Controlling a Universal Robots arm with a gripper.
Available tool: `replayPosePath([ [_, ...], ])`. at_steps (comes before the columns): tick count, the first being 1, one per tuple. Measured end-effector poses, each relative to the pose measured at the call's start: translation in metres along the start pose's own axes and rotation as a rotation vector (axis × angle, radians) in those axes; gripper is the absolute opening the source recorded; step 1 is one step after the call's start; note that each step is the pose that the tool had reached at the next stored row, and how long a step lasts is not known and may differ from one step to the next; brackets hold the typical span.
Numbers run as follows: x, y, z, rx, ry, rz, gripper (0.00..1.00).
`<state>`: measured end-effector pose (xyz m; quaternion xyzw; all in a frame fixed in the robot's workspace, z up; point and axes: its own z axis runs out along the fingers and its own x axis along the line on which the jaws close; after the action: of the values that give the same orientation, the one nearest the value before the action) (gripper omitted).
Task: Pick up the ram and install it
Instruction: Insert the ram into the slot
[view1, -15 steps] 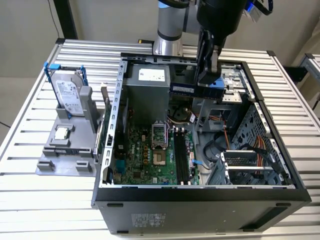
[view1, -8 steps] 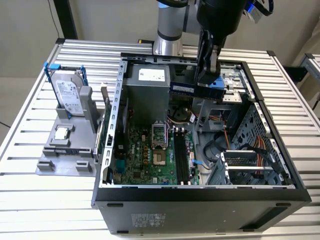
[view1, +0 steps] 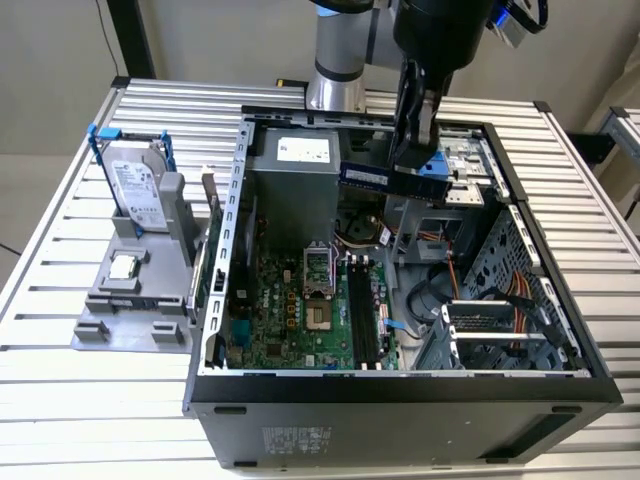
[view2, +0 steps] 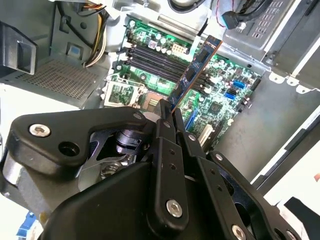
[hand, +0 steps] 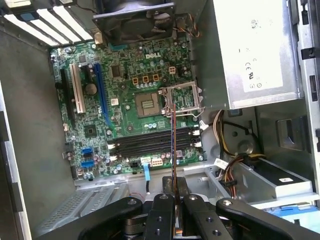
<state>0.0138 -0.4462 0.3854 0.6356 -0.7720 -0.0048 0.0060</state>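
A slatted metal table (view1: 90, 420) carries an open case (view1: 400, 410) with its board (view1: 290, 310) facing up. Above the drive-bay end, the gripper (view1: 418, 160) is clamped on the ram (view1: 385, 177), holding it in the air well clear of the slots (view1: 362, 315). In the first wrist view the ram (hand: 173, 145) shows edge-on and seems to cross the slots (hand: 150, 142) rather than run along them, so I judge the work turns on squaring its length to one slot, centring it between the end latches and descending without tilt.
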Motion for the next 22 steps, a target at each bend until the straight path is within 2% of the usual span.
replayPosePath([
  [22, 0.0, -0.0002, 0.0, -0.0002, -0.0011, 0.076, 0.0],
])
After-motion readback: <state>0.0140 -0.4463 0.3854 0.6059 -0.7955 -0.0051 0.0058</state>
